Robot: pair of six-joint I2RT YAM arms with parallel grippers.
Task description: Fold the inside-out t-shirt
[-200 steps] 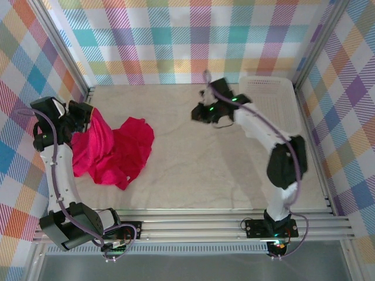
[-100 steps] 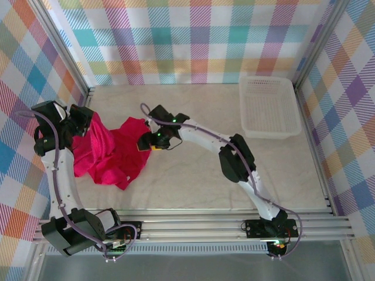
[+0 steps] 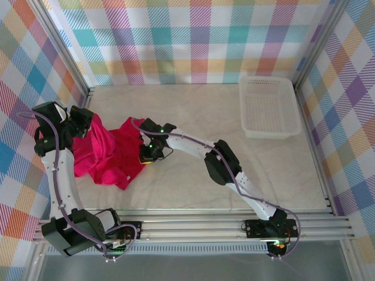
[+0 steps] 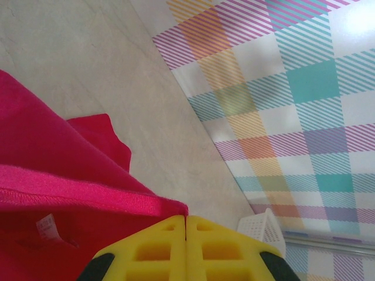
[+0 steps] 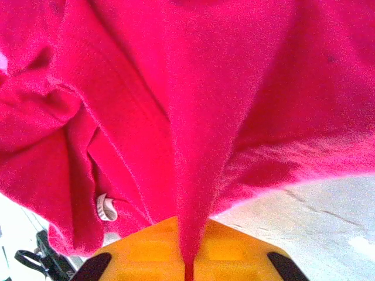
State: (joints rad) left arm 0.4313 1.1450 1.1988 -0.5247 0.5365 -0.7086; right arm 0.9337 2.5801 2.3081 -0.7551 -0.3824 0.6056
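We are gripping the inside-out t-shirt [image 3: 111,153], bunched at the left of the frame, with both claws closed on it: the left gripper [image 3: 87,122] at its upper-left edge, the right gripper [image 3: 146,157] at its right edge. The cloth is lying between them, so spreading it, we judge, means drawing them apart sideways.

On table [image 3: 193,175], left side: t-shirt [image 3: 111,153] lies bunched, w/ left gripper [image 3: 89,120] at its far-left edge & right gripper [image 3: 145,157] at its right edge. Basket [image 3: 268,108] sits in far-right corner, well apart from t-shirt.
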